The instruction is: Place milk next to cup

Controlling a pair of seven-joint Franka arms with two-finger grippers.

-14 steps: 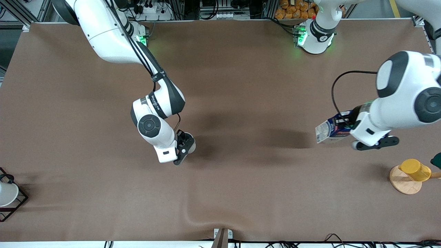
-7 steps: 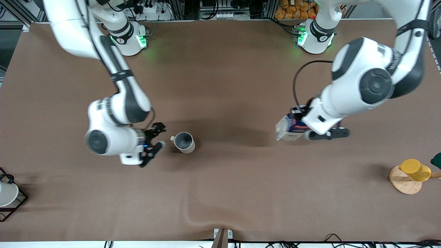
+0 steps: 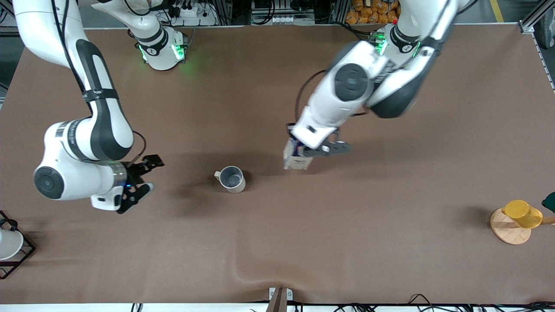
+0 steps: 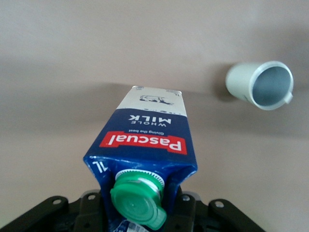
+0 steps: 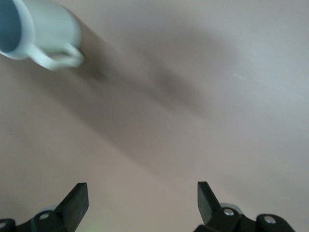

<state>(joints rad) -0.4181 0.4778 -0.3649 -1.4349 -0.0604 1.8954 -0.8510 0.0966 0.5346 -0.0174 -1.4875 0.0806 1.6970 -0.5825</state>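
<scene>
We look down on a wide table [image 3: 277,242] covered in brown cloth, with two white robot arms reaching over it.

The left gripper [image 3: 313,149] hangs over the middle of the table, its jaws clamped on the milk [image 3: 296,157], a small dark-blue gable-top carton carried tilted in the air. In the left wrist view the milk [image 4: 147,140] fills the centre: a round green cap [image 4: 138,201] sits close to the camera, and above it a red label reads "Pascual" in white letters, seen upside down. Above that, also upside down, we read "WHOLE MILK" and a line of fine print too small to make out. A corner of the blue face carries the mark "1L". The carton's white lower panel bears a small dark drawing that we cannot identify.

The cup [image 3: 231,179], a pale grey-beige mug with a grey inside and a small handle, stands upright on the cloth, near the carried carton and toward the right arm's end of the table from it. It bears no writing that we can see.

The right gripper [image 3: 139,180] waits toward the right arm's end of the table, well apart from the cup, with its jaws spread wide and nothing between them; its two black fingers [image 5: 77,203] show in the right wrist view, with the cup [image 5: 41,31] at the picture's corner.

At the left arm's end, a yellow cup [image 3: 522,213] sits on a round wooden disc [image 3: 507,232].
</scene>
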